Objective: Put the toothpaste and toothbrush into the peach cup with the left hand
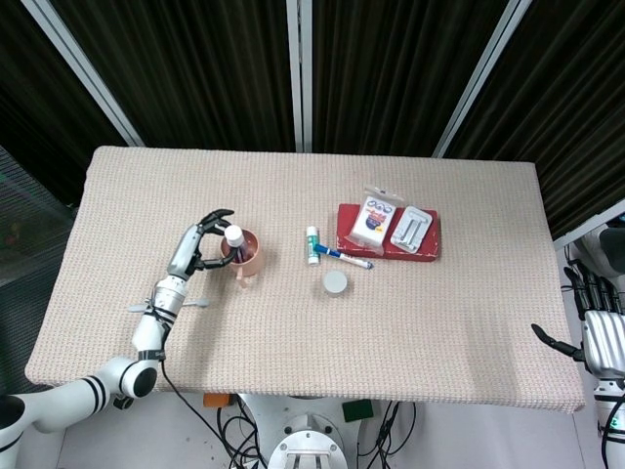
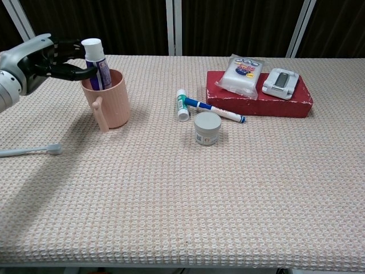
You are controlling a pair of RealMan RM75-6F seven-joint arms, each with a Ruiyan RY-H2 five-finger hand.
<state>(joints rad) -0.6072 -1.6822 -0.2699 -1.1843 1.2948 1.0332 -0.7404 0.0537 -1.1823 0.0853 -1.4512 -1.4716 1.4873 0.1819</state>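
Head view: left hand (image 1: 198,249) beside cup (image 1: 243,256), fingers spread around the tube (image 1: 233,240) standing inside; grip or release unclear. Chest view: toothbrush (image 2: 29,150) flat on table, light, stiff, thin, likely best pinched mid-handle. Right hand (image 1: 603,335) idle, seemingly empty.

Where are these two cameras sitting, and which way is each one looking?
Head view: high above the near edge, looking steeply down on the whole table; shows the left hand and arm, and the right hand off the table's right edge.
Chest view: low at the near edge, looking across the table toward the dark curtain; shows only the left hand.
Both share the cup, toothpaste, toothbrush and red box.
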